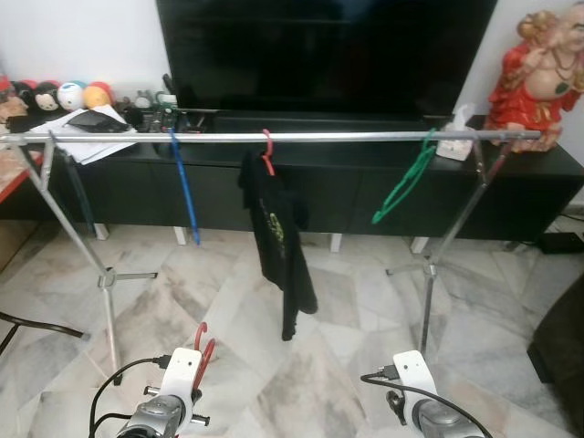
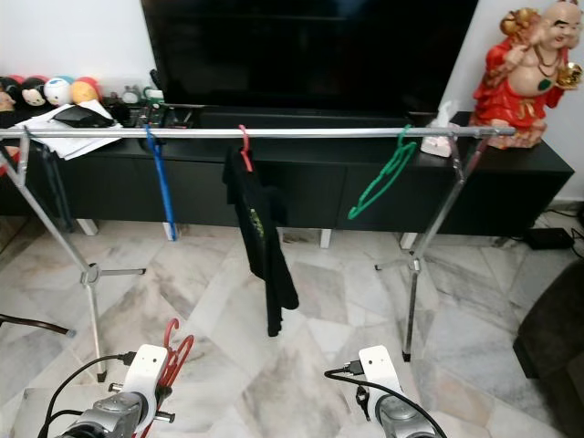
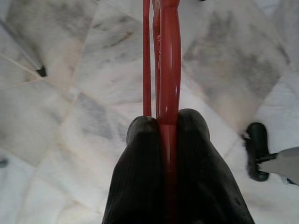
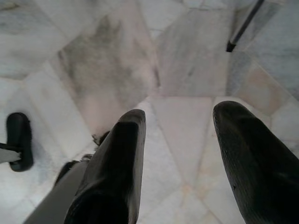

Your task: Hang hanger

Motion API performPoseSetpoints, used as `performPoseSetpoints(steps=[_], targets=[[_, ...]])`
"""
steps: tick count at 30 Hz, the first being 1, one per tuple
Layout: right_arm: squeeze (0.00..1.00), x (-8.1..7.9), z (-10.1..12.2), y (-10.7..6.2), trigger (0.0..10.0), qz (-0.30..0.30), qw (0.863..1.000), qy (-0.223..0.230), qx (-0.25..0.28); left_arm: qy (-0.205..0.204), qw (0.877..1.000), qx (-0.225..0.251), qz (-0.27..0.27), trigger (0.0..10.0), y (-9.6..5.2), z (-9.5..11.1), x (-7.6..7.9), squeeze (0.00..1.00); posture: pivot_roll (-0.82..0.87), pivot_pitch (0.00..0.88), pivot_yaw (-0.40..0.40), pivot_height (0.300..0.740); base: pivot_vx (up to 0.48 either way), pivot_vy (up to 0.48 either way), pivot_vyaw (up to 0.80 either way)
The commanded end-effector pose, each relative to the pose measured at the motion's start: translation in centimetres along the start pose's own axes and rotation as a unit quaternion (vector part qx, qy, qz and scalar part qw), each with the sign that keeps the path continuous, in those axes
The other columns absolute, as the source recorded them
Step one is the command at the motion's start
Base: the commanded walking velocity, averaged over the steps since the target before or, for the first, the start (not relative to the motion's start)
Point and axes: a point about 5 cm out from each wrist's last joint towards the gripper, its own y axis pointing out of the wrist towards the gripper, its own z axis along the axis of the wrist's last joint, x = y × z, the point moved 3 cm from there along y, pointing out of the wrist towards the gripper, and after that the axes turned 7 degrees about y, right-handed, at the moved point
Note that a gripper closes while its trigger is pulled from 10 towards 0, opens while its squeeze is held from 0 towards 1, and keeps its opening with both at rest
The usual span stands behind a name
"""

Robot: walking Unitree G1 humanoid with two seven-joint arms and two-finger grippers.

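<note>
Counted on the clothes rail (image 1: 301, 137): four hangers. At the far left end a dark hanger. At about 10 o'clock a blue hanger (image 1: 183, 187), empty, hanging edge-on. Near the middle, at 12 o'clock, a red-hooked hanger (image 1: 267, 151) carrying one black T-shirt (image 1: 278, 239), long and limp, ending well above the floor. At about 2 o'clock a green hanger (image 1: 408, 182), empty and tilted, near the right post.

Fifth hanger, the red hanger (image 3: 168, 60), down at 7 o'clock, pinched between the two black fingers (image 3: 140, 177) of the left gripper (image 3: 161, 123), with hook and thin wires sticking out ahead over the marble floor (image 1: 347, 347); in the head views seen as a red loop beside the left wrist.

Right gripper (image 4: 180, 116) at 5 o'clock, low over the floor, two fingers spread wide with only bare tiles between them.

Two slanted legs under the rail, one at each end, each with a small foot bar. Open stretches of rail: between blue hanger and T-shirt, and a longer one between T-shirt and green hanger. Floor before the rail bare, with room to move.

Behind the rail, one long black TV cabinet (image 1: 511, 196) with one dark television (image 1: 319, 50), a red figurine (image 1: 538, 68) at 2 o'clock, and a row of plush toys (image 1: 59, 94) with papers at 10 o'clock.
</note>
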Motion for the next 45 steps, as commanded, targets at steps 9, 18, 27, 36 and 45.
performPoseSetpoints(steps=[9, 18, 27, 36, 45], targets=[[0.00, -0.18, 0.06, 0.02, 10.0, 0.003, 1.000, -0.003, 0.001, 0.010, 1.000, -0.007, 0.000, 10.0, -0.03, -0.22, -0.28, 0.00, -0.06, 0.000, -0.031, 0.740, 0.000, -0.323, 0.00], [0.00, -0.16, 0.06, 0.01, 10.0, 0.003, 1.000, -0.002, 0.001, 0.010, 1.000, -0.007, 0.000, 10.0, -0.03, -0.21, -0.26, 0.00, -0.06, 0.000, -0.033, 0.740, 0.000, -0.327, 0.00], [0.00, -0.06, 0.04, 0.00, 10.0, 0.003, 1.000, -0.003, 0.000, 0.009, 1.000, -0.008, 0.003, 10.0, -0.02, -0.23, -0.21, 0.00, -0.06, 0.000, -0.037, 0.740, 0.000, -0.284, 0.00], [0.00, -0.02, 0.02, 0.00, 10.0, 0.003, 1.000, -0.003, 0.000, 0.007, 1.000, -0.008, 0.005, 10.0, -0.02, -0.24, -0.21, 0.00, -0.06, 0.000, -0.037, 0.740, 0.000, 0.000, 0.00], [0.00, -0.11, 0.08, -0.01, 10.0, 0.010, 1.000, -0.009, 0.001, 0.007, 1.000, -0.007, 0.004, 10.0, -0.01, -0.20, -0.16, 0.00, -0.06, 0.000, -0.039, 0.740, 0.000, 0.000, 0.00]])
